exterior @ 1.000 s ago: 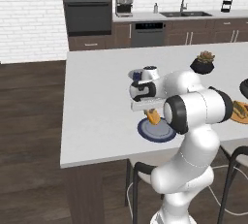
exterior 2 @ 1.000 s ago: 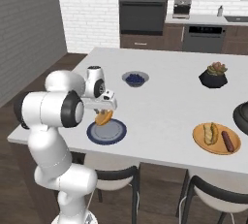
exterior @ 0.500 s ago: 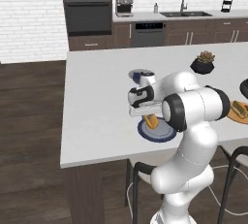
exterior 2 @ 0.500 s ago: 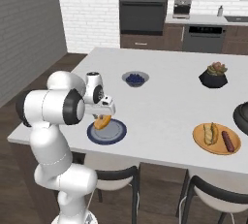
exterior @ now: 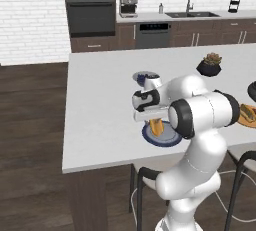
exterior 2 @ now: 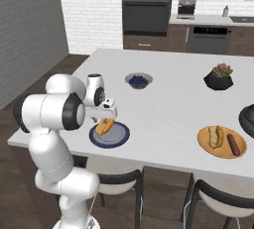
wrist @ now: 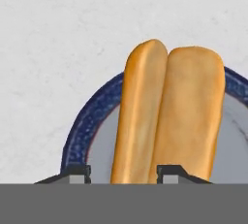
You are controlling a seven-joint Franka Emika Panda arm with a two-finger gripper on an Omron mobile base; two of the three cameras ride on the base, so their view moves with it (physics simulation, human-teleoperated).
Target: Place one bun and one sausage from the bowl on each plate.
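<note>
1. Left base view — the gripper hangs low over the dark blue plate near the front edge of the island counter, with a bun at its tips. I judge the step in hand to be setting this bun on the blue plate. The arm's own elbow covers the plate's right side, and the orange plate and the dark bowl are cut off at the right edge.

2. Right base view — the bun sits over the left part of the blue plate, the gripper just above it. Well apart to the right, the orange plate already carries a bun and a sausage, so that plate looks finished. The bowl shows as a sliver of rim, its contents hidden. Whether the bun rests on the plate or hangs just clear I cannot tell.

3. Hand view — the split bun runs up between the two dark fingertips over the blue plate's rim. The jaws stand partly apart; whether they grip it I cannot tell — the contact lies at the bottom edge. Next, I judge: let go fully, lift clear, fetch a sausage from the bowl.
</note>
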